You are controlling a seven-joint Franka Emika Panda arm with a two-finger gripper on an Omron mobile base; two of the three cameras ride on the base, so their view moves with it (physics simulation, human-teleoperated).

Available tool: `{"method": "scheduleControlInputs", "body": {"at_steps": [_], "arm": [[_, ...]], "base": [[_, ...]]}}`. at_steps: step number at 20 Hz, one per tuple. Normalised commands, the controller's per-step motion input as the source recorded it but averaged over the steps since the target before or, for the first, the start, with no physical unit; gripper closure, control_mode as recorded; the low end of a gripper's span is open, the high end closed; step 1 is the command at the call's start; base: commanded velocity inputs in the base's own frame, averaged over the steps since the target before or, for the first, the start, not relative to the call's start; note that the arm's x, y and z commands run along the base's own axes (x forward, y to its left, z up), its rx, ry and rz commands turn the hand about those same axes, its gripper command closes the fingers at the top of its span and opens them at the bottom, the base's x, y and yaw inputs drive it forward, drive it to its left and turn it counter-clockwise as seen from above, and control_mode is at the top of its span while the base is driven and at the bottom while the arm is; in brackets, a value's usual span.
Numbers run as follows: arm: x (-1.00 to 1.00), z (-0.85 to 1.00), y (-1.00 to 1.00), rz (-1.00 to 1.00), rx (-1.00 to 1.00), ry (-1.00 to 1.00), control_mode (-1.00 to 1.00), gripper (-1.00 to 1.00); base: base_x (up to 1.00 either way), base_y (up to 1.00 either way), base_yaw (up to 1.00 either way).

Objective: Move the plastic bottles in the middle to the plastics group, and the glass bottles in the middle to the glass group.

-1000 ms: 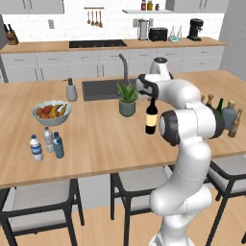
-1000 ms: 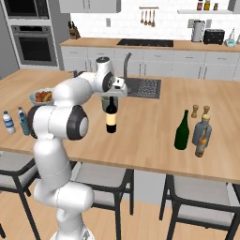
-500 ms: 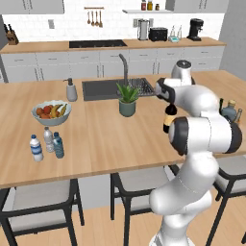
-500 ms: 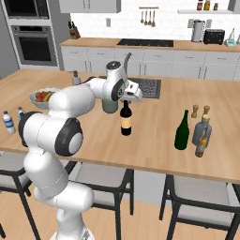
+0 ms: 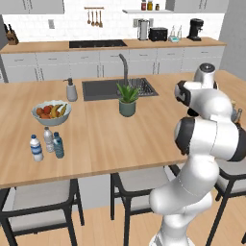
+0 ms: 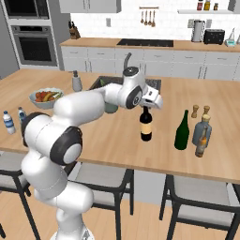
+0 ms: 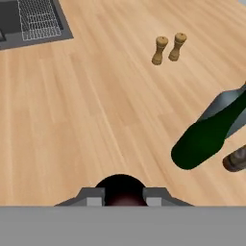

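The near-black wine bottle with the tan-yellow label stands upright over the wooden counter, its neck clamped between the fingers of the gripper, left of the dark green wine bottle. Just right of the green bottle stand the squat blue-grey bottle and the slim brown bottle, with two wooden shakers behind them. Far left on the counter, three small plastic bottles stand together near the fruit bowl.
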Motion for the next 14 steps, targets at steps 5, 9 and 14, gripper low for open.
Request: {"method": "scheduleControlInputs", "body": {"at_steps": [5, 9, 14], "arm": [[-0.23, 0.00, -0.73, -0.14, 0.00, 0.00, -1.00, 1.00], [-0.12, 0.00, -0.65, -0.08, 0.00, 0.00, -1.00, 1.00], [0.00, 0.00, -0.55, -0.01, 0.00, 0.01, -1.00, 1.00]], "base": [[0.00, 0.00, 0.00], [0.00, 0.00, 0.00], [0.00, 0.00, 0.00]]}}
